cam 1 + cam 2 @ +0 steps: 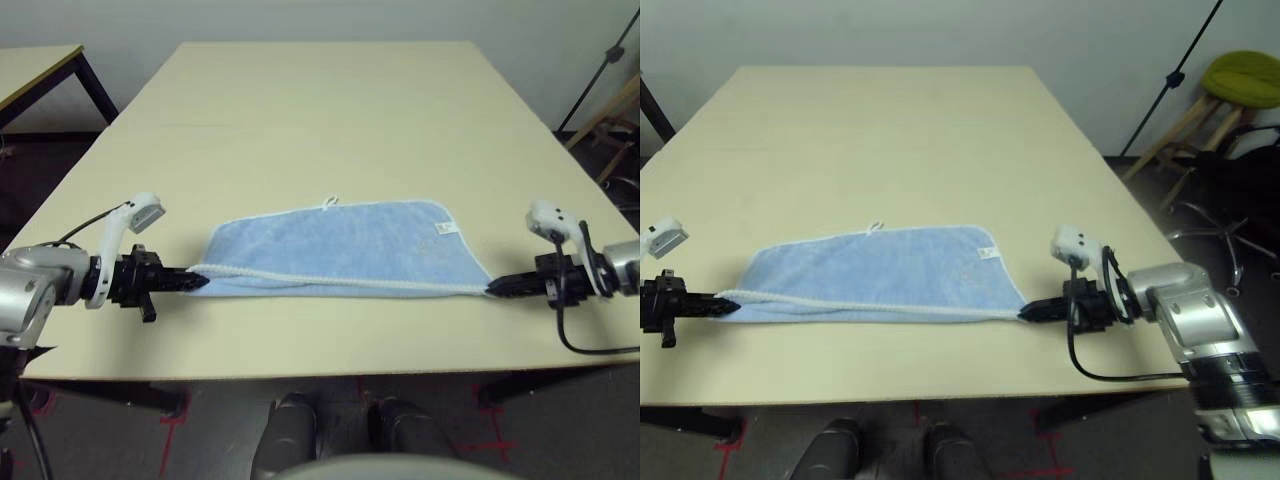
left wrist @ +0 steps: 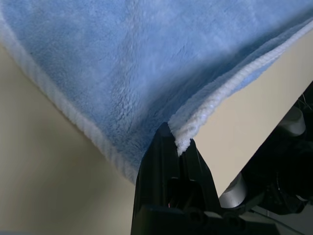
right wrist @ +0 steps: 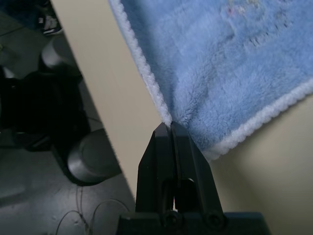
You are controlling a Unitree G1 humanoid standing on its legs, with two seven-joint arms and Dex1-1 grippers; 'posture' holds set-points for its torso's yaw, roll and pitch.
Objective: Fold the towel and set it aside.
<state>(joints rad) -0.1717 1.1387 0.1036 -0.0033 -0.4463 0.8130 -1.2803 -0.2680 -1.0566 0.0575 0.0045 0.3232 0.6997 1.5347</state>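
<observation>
The light blue towel [image 1: 340, 245] with white stitched edging lies near the table's front edge, stretched between both grippers. A small white loop [image 1: 330, 201] sticks out of its far edge. My left gripper [image 1: 198, 282] is shut on the towel's near left corner [image 2: 182, 142]. On the other side, my right gripper [image 1: 494, 288] is shut on the near right corner [image 3: 168, 119]. The near edge is pulled taut in a straight line between the two and sits slightly raised over the cloth below it.
The beige table [image 1: 320, 110] stretches far behind the towel. Another table [image 1: 40, 70] stands at the back left. A wooden stool with a green cushion [image 1: 1240, 80] and a black stand [image 1: 1175, 75] are off the right side.
</observation>
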